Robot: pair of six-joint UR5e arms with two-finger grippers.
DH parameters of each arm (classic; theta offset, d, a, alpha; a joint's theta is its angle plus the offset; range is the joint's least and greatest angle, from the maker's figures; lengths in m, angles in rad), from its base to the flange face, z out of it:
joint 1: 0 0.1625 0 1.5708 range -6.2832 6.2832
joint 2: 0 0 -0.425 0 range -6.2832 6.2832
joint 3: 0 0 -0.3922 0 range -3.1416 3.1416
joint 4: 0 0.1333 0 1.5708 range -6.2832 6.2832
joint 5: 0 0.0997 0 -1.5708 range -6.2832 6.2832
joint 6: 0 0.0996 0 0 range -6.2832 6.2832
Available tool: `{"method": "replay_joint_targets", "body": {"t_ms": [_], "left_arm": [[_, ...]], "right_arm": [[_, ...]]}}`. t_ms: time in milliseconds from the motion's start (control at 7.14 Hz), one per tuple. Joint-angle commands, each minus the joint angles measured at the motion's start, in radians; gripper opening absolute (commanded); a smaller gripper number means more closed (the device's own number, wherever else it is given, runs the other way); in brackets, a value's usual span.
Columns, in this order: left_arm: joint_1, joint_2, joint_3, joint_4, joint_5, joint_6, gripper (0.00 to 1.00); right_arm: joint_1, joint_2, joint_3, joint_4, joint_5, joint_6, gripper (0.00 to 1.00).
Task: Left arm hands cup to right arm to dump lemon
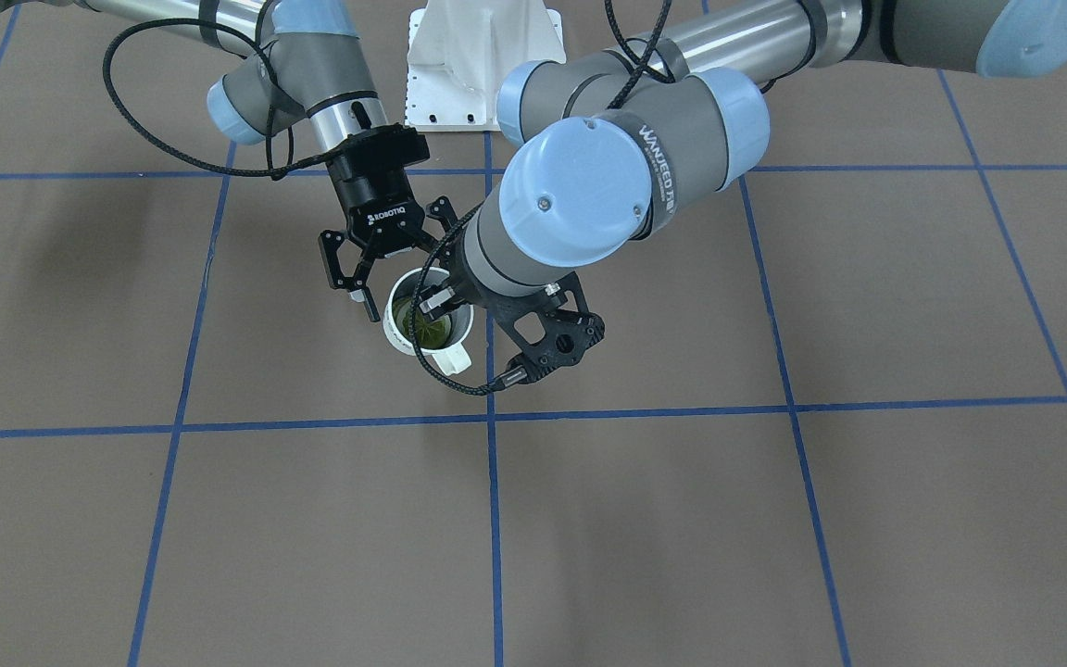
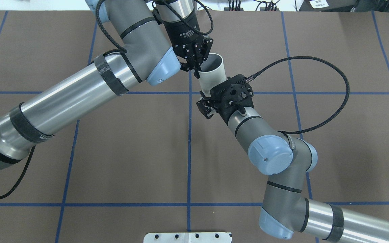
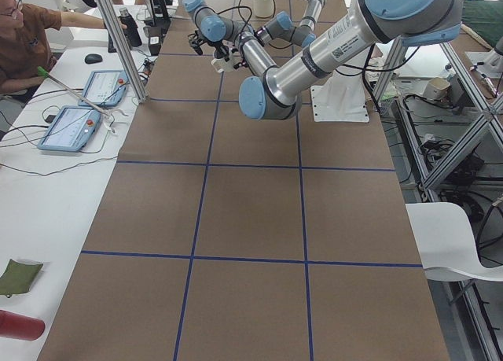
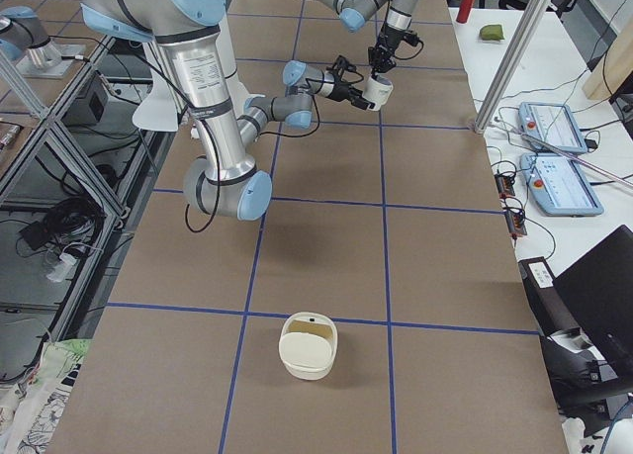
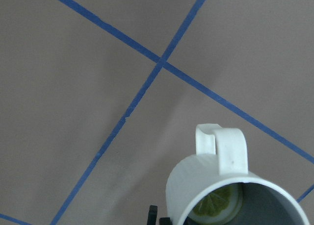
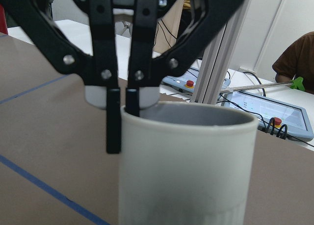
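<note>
Above the table's centre line, the cup (image 2: 212, 77) hangs, apparently clear of the surface. The left gripper (image 2: 196, 67) is pressed onto the 9 o'clock side of its rim in the overhead view, one finger inside the wall and one outside. The right gripper (image 1: 411, 273) sits low at about 6 o'clock of the cup in that view, its fingers spread wide by the lower body; whether they touch the wall I cannot tell. For a clean handover, I judge the right fingers should close square across the body, below the left fingers and clear of the handle (image 5: 223, 147), and grip firmly before the left lets go. The cup should be kept level so the lemon (image 5: 216, 209), lying on the bottom, is not spilled early. The cup's long axis stands close to vertical, mouth up, leaning only slightly. Its handle juts toward 5 o'clock in the front-facing view, away from the robot.
</note>
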Motion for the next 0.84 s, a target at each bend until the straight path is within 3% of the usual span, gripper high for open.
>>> {"method": "replay_joint_targets", "body": {"t_ms": [0,701], "left_arm": [[0.006,0.003,-0.019,0.030,0.000,-0.001,0.00],[0.033,0.003,-0.039,0.038,-0.025,-0.014,0.00]], "right_arm": [[0.001,0.000,0.000,0.001,0.000,0.001,0.99],[0.003,0.001,0.001,0.003,0.001,0.009,0.99]]}}
